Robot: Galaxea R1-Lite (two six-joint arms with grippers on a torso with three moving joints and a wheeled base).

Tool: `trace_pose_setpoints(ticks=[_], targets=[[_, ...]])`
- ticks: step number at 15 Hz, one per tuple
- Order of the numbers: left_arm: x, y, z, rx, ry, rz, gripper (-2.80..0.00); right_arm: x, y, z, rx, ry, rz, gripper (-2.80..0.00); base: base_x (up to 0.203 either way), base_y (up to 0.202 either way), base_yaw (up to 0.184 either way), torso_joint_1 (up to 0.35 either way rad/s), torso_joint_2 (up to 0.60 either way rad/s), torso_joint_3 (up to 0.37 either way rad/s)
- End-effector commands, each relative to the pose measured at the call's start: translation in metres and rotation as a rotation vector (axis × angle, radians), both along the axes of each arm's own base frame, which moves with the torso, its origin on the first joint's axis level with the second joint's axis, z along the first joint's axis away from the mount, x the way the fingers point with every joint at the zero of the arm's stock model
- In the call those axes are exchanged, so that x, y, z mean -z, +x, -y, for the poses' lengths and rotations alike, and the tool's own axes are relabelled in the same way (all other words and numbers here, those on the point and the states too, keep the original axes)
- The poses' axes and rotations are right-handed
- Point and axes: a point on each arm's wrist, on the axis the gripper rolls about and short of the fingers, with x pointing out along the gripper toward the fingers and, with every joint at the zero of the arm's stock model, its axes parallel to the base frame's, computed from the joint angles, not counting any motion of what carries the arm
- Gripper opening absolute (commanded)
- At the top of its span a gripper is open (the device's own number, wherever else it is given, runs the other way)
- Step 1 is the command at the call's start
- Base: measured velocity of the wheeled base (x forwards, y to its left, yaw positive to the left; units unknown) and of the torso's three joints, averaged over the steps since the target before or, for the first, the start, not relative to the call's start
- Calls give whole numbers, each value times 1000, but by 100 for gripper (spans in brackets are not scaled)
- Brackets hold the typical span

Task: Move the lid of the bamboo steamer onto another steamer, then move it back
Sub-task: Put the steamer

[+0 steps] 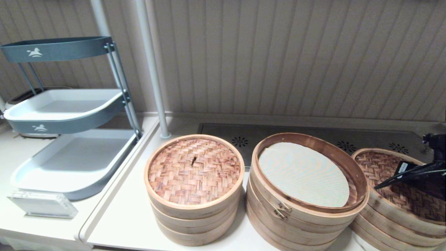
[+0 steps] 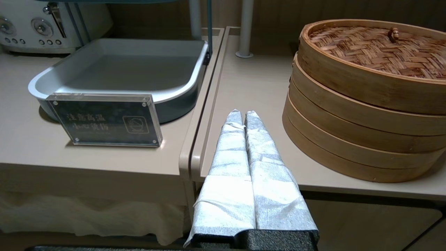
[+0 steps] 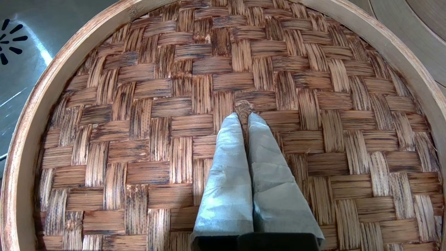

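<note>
The bamboo steamer lid (image 1: 379,164), brown weave in a pale rim, lies on top of another steamer (image 1: 393,223), the low wide stack at the far right. That stack's own dark lid is hidden beneath it. My right gripper (image 1: 379,185) reaches in over the lid. In the right wrist view the right gripper (image 3: 244,116) is shut on the tiny centre knot (image 3: 243,105) of the lid (image 3: 139,139). The clasp steamer (image 1: 299,209) in the middle stands uncovered, showing a white liner (image 1: 303,174). My left gripper (image 2: 242,113) is shut and empty, low at the counter's front edge.
A smaller steamer stack (image 1: 194,209) with its own woven lid stands left of centre. A grey tiered tray rack (image 1: 69,157) and an acrylic sign (image 1: 41,204) fill the left counter. A white pole (image 1: 153,69) and a metal drain grate (image 1: 313,136) lie behind.
</note>
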Motion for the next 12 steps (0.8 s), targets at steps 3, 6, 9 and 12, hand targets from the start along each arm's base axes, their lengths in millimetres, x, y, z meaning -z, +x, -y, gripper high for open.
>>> trace_pose_setpoints(ticks=[3,6,9,12], targets=[[7,2,0,1,0,-22,-280,-1,0,0,1,-2,7,0,0,0,0,0,0,0],[7,2,0,0,0,-22,-280,-3,0,0,2,-4,13,0,0,0,0,0,0,0],[7,2,0,0,0,-22,-280,-5,-1,0,4,-5,23,0,0,0,0,0,0,0],[7,2,0,1,0,-23,-280,-26,-11,-3,-2,-26,98,0,0,0,0,0,0,0]])
